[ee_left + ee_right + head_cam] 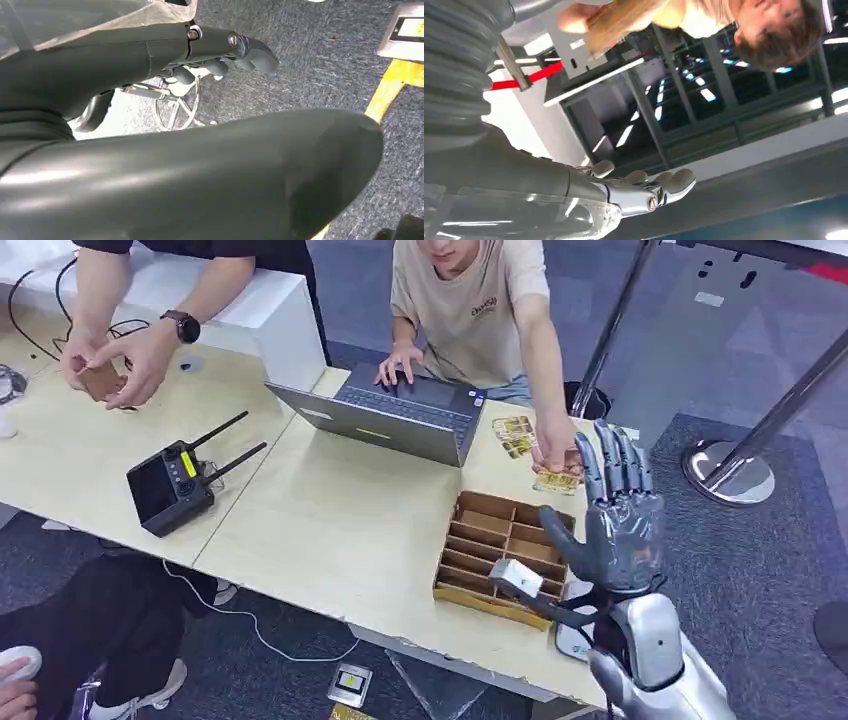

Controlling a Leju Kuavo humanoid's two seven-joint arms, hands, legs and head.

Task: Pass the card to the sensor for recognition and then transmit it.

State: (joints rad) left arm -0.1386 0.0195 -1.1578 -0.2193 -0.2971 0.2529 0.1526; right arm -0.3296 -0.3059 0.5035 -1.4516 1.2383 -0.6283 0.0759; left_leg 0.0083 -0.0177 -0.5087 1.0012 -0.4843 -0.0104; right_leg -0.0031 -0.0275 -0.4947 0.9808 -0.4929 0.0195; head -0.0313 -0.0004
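Note:
My right hand (615, 515) is raised at the table's right end, fingers spread upward and nothing in it; its fingers (649, 190) also appear in the right wrist view. Just behind it, a seated person's hand (553, 452) holds a yellow patterned card (557, 481) at the table edge. More cards (515, 435) lie beside the laptop. A small white-grey sensor block (515, 578) sits at the front of the wooden divider box (490, 540), below my thumb. My left hand (235, 47) hangs over grey carpet, holding nothing, fingers apart from the thumb.
An open laptop (395, 415) stands behind the box. A black controller with antennas (172, 485) lies at the left. A second person's hands (110, 365) work at the far left. Stanchion poles and a round base (728, 472) stand to the right.

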